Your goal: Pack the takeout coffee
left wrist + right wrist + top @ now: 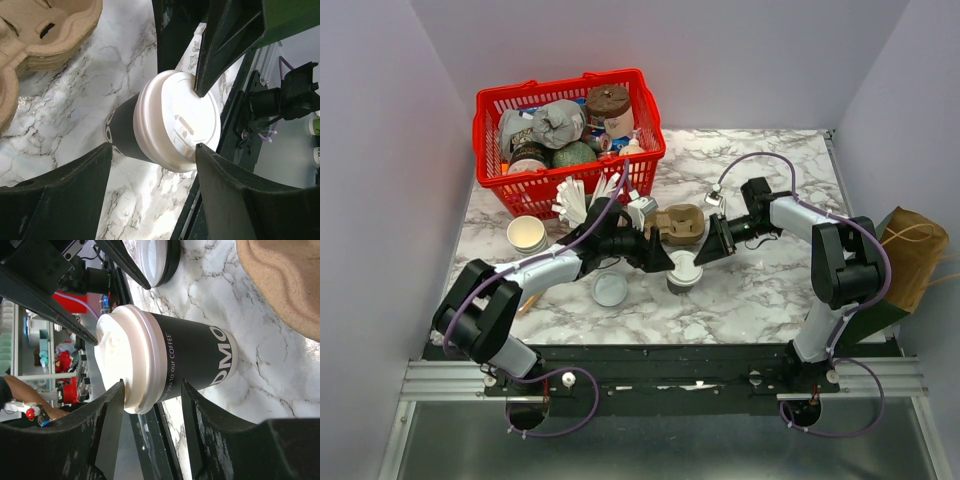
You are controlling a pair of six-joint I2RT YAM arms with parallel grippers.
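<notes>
**A:** Left arm pose?
**B:** Left arm has its elbow folded back by the base and its forearm laid low across the table toward centre. Left pincer is wide, with a finger on either side of the takeout coffee. One fingertip is at the rim of the white lid; the other is clear of the dark cup wall. No grip.

**A:** Right?
**B:** Right arm has its upper link upright, forearm reaching in, wrist tipped down at the cup from the opposite side. Right pincer is about half apart and rolled. One finger is at the lid's top edge, the other beside the cup wall under the rim. Can't tell if it's clamped.

**A:** Cup location?
**B:** Upright on the table, between the two pincers, lid on.

**A:** Surroundings?
**B:** Loose flat lid is just behind the left pincer, beside its wrist. Pulp cup carrier is just beyond both pincers. Stack of paper cups is off the left pincer's outer side, well apart. Red basket is farther beyond, full. Brown paper bag is well behind the right pincer, past the arm.
</notes>
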